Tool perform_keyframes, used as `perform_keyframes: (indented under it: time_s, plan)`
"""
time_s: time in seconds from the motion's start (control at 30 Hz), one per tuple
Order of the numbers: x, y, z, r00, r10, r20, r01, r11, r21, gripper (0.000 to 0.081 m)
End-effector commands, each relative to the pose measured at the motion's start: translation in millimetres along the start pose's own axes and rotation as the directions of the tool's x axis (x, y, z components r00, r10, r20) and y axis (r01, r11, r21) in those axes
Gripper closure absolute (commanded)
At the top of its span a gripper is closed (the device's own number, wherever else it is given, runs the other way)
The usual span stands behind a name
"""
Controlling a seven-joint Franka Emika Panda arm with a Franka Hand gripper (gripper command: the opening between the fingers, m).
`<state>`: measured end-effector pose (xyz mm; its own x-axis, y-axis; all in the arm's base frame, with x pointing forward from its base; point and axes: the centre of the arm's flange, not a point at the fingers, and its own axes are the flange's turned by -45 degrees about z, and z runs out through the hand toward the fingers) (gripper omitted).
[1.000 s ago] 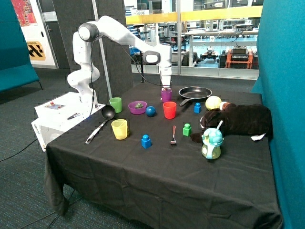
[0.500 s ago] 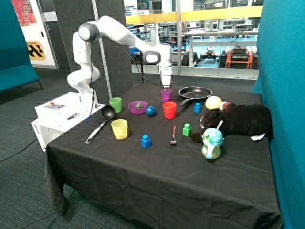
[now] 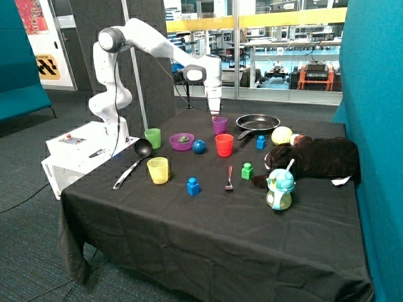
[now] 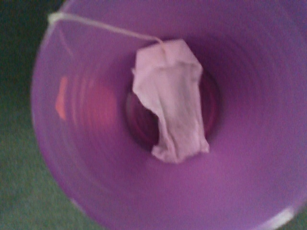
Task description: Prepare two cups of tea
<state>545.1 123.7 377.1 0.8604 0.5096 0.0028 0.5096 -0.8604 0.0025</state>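
Arm is hanging its gripper (image 3: 216,113) right over the purple cup (image 3: 220,125), tip just above the rim; can't tell how the claw is set. Wrist cam is looking straight down into that cup (image 4: 240,182): a tea bag (image 4: 170,100) is lying inside, sitting at the bottom w/ its string (image 4: 105,28) running up and over the rim. Only one bag is showing. Red cup (image 3: 224,145) is standing just in front of the purple one, contents not visible from here. Purple bowl (image 3: 181,141) is holding smth small and greenish. Green cup (image 3: 153,138) and yellow cup (image 3: 158,170) are sitting nearer the table edge by the black ladle (image 3: 133,160). Blue ball (image 3: 199,146) is resting btwn bowl and red cup. Frying pan (image 3: 257,122) is sitting just beside the purple cup, w/ a dark plush toy (image 3: 315,158) near it.
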Motion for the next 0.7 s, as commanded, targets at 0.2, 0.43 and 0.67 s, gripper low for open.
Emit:
perform_keyframes:
  time_s: [0.2,0.43,0.67]
  plan:
    - [-38,30,-17.6,0.999,0.039,0.0029,-0.039,0.999,0.0024,0.0397]
    - [-51,48,-18.1,0.998,0.068,0.0030,-0.068,0.998,0.0023,0.0427]
    - [-67,70,-12.8,0.995,0.095,0.0030,-0.095,0.995,0.0023,0.0438]
